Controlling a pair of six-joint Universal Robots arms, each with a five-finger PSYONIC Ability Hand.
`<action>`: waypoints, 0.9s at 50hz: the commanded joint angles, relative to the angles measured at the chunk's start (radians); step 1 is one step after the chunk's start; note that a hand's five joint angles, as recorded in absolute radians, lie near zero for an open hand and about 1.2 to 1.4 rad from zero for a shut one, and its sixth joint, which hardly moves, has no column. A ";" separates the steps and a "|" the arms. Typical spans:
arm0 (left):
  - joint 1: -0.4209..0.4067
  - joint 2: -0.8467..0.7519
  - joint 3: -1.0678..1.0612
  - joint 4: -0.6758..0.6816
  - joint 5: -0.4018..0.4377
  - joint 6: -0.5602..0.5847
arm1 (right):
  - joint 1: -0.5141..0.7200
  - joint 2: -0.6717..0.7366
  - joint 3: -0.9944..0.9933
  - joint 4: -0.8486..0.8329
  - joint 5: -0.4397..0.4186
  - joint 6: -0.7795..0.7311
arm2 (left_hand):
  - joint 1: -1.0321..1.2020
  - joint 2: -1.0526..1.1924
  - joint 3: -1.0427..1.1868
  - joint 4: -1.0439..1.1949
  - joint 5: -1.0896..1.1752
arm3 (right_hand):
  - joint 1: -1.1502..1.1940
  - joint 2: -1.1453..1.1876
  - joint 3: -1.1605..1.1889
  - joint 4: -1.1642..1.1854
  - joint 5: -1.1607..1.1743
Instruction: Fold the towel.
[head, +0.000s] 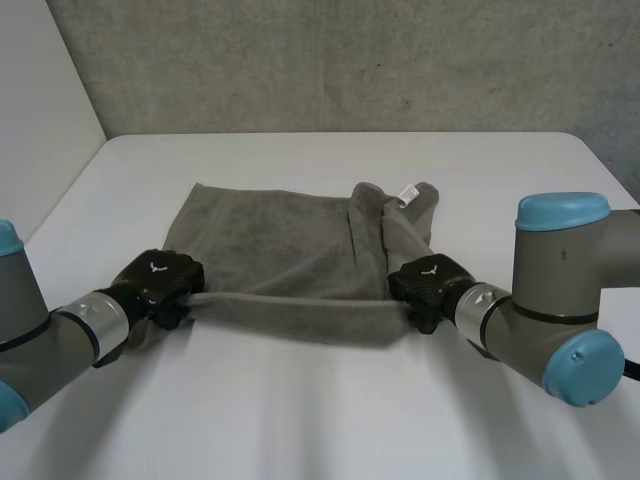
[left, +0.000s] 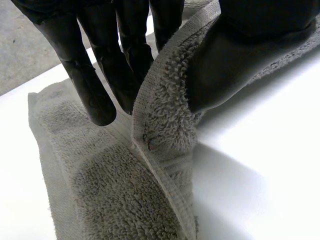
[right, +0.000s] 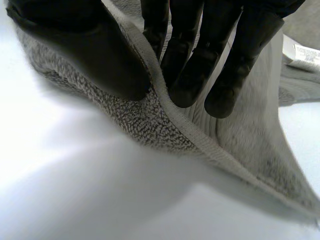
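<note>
Left side: a grey arm with light-blue caps comes in from the near left. Its black left hand (head: 160, 282) is at the near-left corner of the grey terry towel (head: 270, 240). In the left wrist view the hemmed edge stands up between the fingers (left: 95, 85) on one side and the thumb (left: 225, 70) on the other. The thumb presses into the pile, so the hand is pinching the cloth.

Centre: the towel lies about mid-way across the flat white table (head: 300, 410), its far part flat. Its near edge is raised and drawn in a straight band between the two hands, with a shadow beneath.

Right of centre: a ridge of bunched cloth runs from the near edge to the far edge. The far-right corner is rumpled and carries a small white label (head: 408, 192).

Right side: the black right hand (head: 428, 283) is at the near-right corner. In the right wrist view the hem passes between thumb (right: 100, 65) and fingers (right: 190, 80), clamped. The label (right: 305, 52) lies beyond the fingertips.

Background: a grey concrete wall (head: 350, 60).
</note>
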 joint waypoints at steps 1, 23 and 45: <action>0.016 0.023 0.000 0.000 0.000 -0.012 | -0.041 -0.120 0.005 0.015 0.003 -0.015 | 0.080 0.053 0.070 0.032 0.080 | 0.093 0.084 0.090 0.068 0.056; 0.023 0.466 -0.023 -0.019 0.021 -0.261 | -0.097 -0.602 0.014 0.299 -0.005 -0.180 | 0.080 0.053 0.070 0.032 0.080 | 0.093 0.084 0.090 0.068 0.056; 0.129 0.397 0.042 -0.009 0.020 -0.256 | -0.109 -0.589 -0.051 0.241 0.040 -0.193 | 0.080 0.053 0.070 0.032 0.080 | 0.093 0.084 0.090 0.068 0.056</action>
